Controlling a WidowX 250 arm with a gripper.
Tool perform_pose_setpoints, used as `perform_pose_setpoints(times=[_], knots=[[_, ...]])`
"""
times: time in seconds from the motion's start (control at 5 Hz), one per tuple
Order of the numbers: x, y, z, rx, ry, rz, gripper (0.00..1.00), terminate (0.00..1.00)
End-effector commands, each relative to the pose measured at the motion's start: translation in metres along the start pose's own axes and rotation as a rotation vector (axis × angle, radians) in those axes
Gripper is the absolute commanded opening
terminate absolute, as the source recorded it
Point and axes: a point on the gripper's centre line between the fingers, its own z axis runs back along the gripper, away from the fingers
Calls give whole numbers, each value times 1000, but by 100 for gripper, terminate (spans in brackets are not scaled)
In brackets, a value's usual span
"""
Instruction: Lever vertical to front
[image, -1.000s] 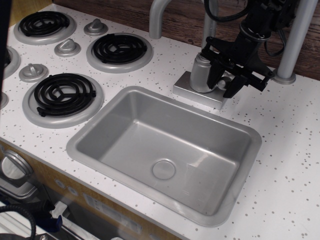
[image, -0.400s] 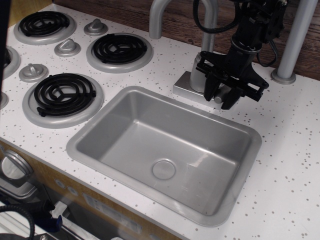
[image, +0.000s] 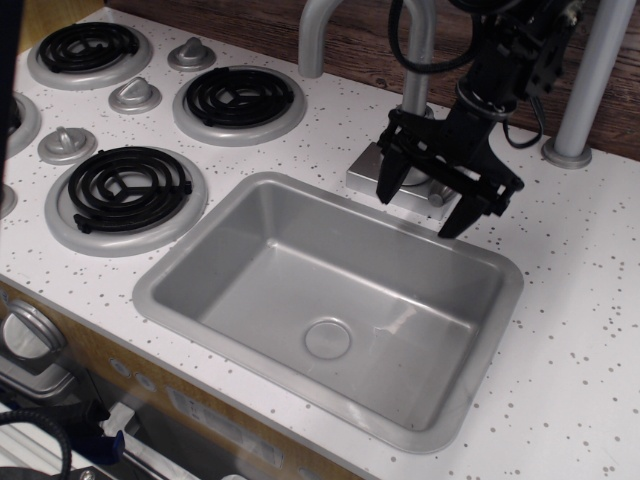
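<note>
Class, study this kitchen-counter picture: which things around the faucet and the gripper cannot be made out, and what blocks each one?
- Lever: only a small stub end shows; the gripper covers the rest, so its angle is unclear.
- Faucet base: right part behind the gripper.
- Faucet spout: top cut off by the upper edge.
- Whether a finger touches the lever: cannot tell.

We see white speckled countertop (image: 590, 300): grey sink (image: 200, 250) set in centre, black coil burners (image: 127, 188) and silver knobs (image: 134, 95) far left, faucet base (image: 372, 172) behind sink.
</note>
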Motion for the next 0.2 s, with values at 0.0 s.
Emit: perform_pose_setpoints(times=[0.0], knots=[[-8,13,39,6,-95,44,100,100]])
